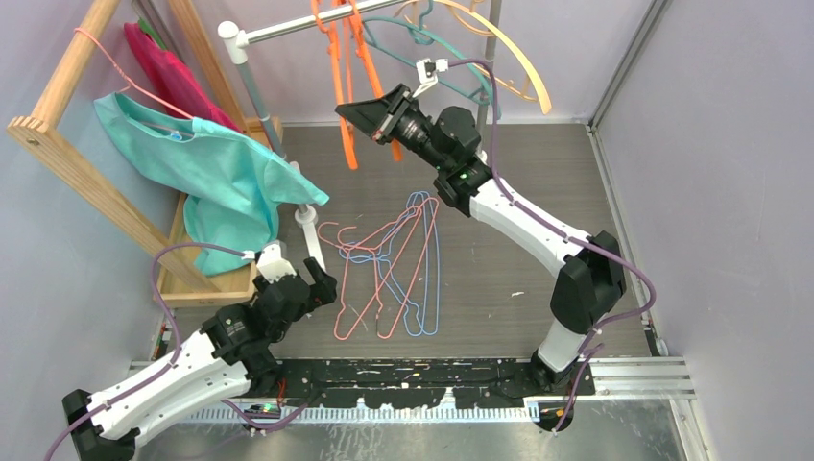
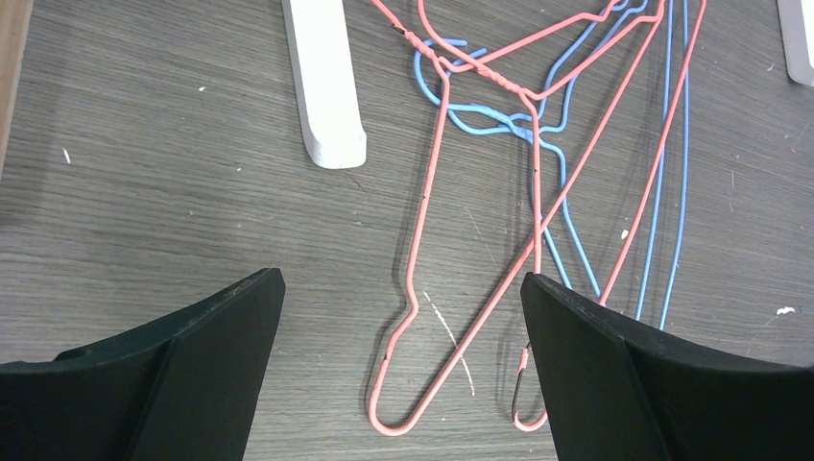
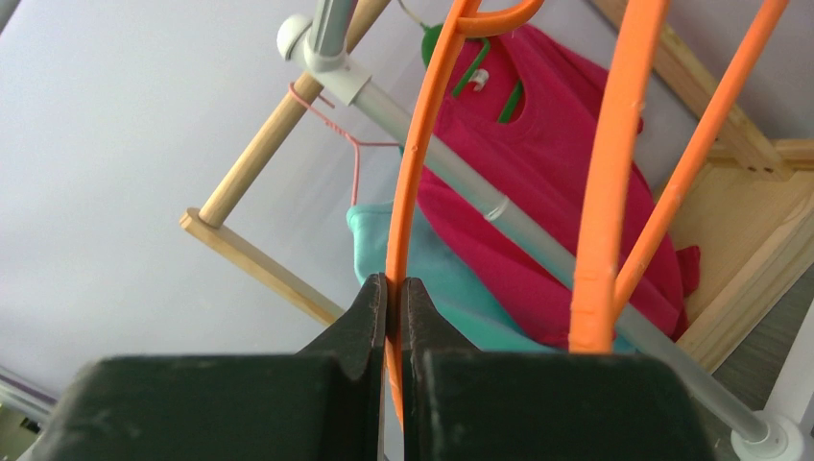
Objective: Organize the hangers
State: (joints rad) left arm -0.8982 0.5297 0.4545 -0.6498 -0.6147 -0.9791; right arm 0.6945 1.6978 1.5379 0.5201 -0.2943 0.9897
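Note:
Several pink and light-blue wire hangers [image 1: 394,264] lie tangled on the dark floor; the left wrist view shows them too [image 2: 538,163]. My left gripper [image 1: 322,285] is open and empty just left of that pile, low over the floor. Orange plastic hangers [image 1: 343,77] hang on the silver rail [image 1: 288,32], with a teal hanger [image 1: 451,58] and a cream hanger [image 1: 523,67] further right. My right gripper [image 1: 370,115] is shut on an orange hanger's arm [image 3: 408,182], below the rail.
A wooden rack [image 1: 67,144] at the left holds a pink wire hanger with a teal shirt [image 1: 216,168] and a magenta garment [image 1: 173,72]. The rail's white foot [image 2: 323,82] rests on the floor near the left gripper. Pale lavender walls enclose both sides.

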